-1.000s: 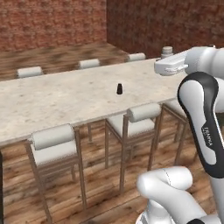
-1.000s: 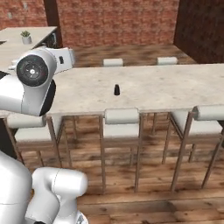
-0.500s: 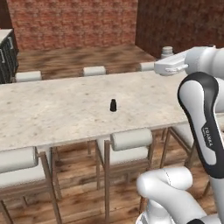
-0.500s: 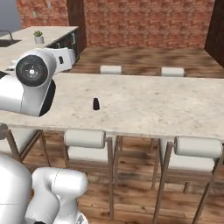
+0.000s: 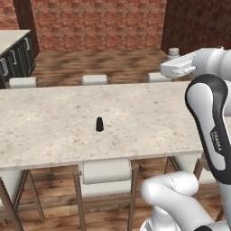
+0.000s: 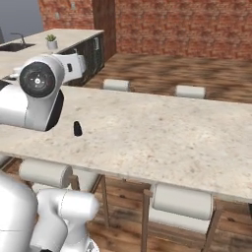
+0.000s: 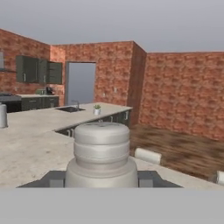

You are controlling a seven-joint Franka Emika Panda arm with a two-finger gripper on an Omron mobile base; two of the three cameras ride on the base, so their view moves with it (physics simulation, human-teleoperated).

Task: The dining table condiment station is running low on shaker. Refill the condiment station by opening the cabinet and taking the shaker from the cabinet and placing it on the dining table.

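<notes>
room: red brick walls all round, a wood plank floor (image 5: 103, 63) beyond the far stools.
dining table (image 5: 58, 135): long beige speckled stone top, running right across both base views; also in the right base view (image 6: 162, 142), and its pale top spreads under the hand view (image 7: 30, 153).
counter (image 6: 29, 47): pale-topped run at the far left of the right base view, with a sink tap and a small potted plant (image 6: 51, 42) on it.
cabinet (image 7: 38, 72): dark wall units high on the brick, far off in the hand view; whether the doors are open or closed cannot be told from here.
stools: white cushions tucked along both long sides, one near-side stool (image 5: 107, 170) right in front of the base.
gripper (image 7: 101, 180): held level above the table's right end, its two dark fingertips pressed against the base of the shaker, one each side, clamped on it.
shaker (image 7: 101, 153): pale grey-white cylinder with a rounded cap, upright in the claw and up off the table; its cap pokes above the hand in the left base view (image 5: 173, 53).
black shaker (image 5: 99, 124): tiny dark one standing alone mid-table, well apart from the hand; seen too at (image 6: 77, 128).
</notes>
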